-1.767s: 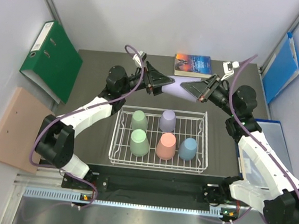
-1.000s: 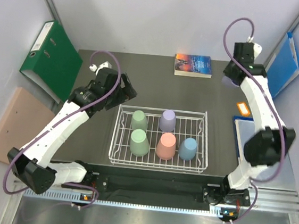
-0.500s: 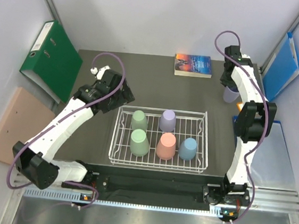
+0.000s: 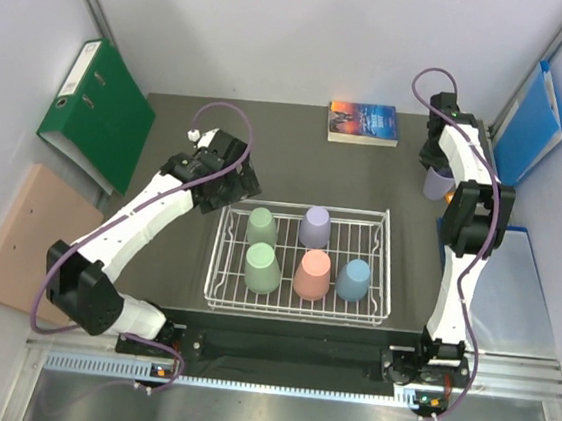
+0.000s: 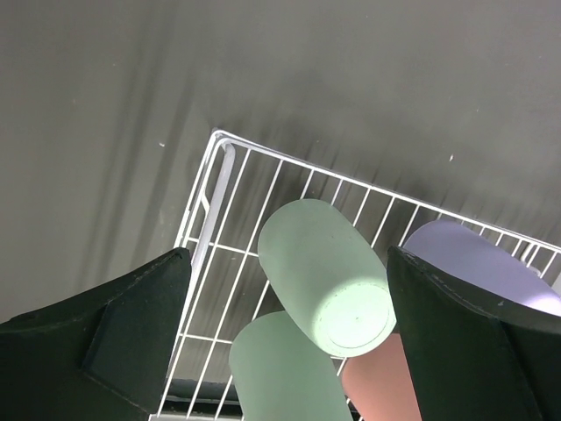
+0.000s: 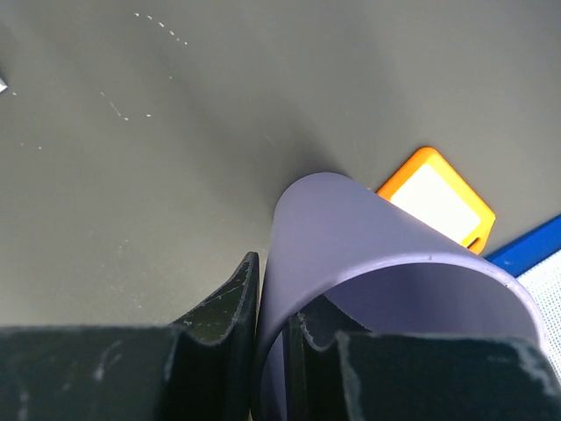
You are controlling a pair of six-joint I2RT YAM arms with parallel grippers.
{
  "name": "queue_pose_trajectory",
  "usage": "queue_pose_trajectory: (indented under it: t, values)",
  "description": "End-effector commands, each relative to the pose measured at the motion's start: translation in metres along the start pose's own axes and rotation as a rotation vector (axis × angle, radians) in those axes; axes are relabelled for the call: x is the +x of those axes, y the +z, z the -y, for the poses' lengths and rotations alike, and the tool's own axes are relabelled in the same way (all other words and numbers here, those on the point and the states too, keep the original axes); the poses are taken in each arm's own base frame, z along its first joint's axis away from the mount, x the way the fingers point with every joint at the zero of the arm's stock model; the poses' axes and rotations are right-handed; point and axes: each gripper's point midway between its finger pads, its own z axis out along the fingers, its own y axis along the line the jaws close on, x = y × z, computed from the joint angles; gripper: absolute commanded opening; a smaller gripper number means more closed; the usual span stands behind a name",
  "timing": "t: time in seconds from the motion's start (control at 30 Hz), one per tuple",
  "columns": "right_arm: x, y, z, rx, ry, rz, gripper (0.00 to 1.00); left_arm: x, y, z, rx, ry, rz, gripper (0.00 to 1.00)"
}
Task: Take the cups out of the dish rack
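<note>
- My right fingers (image 6: 230, 307) pinch the thin wall of a lavender cup (image 6: 351, 237) at its rim, mouth up, at the tabletop's (image 6: 131, 175) far right.
- My left fingers (image 5: 114, 333) are spread above a green cup (image 5: 324, 272), which sits upside down in the rack's (image 5: 215, 202) far-left corner.
- The cups look like light, slick, flexible plastic, so I'd grip mid-body, gently.

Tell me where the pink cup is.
Top view: the pink cup stands upside down in the near row of the rack, between a green cup and the blue cup.
</note>
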Motion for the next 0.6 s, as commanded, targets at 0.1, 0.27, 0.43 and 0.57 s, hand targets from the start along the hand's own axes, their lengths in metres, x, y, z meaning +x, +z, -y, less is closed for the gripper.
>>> queue_pose_trajectory:
  t: [0.1, 0.27, 0.43, 0.57]
  values:
    - [-0.001, 0.001, -0.010, -0.043, 0.010, -0.009, 0.28, -0.014, -0.007, 0.019, 0.056, 0.017, 0.034, 0.97]
    - [-0.012, -0.015, -0.013, -0.083, 0.029, 0.020, 0.50, -0.014, -0.007, 0.021, 0.068, 0.022, 0.032, 0.98]
    - [-0.022, -0.033, -0.017, -0.126, 0.053, 0.051, 0.59, -0.012, -0.008, 0.022, 0.077, 0.026, 0.030, 0.98]
    - [-0.038, -0.055, -0.022, -0.174, 0.088, 0.091, 0.62, -0.013, -0.012, 0.022, 0.086, 0.030, 0.038, 0.99]
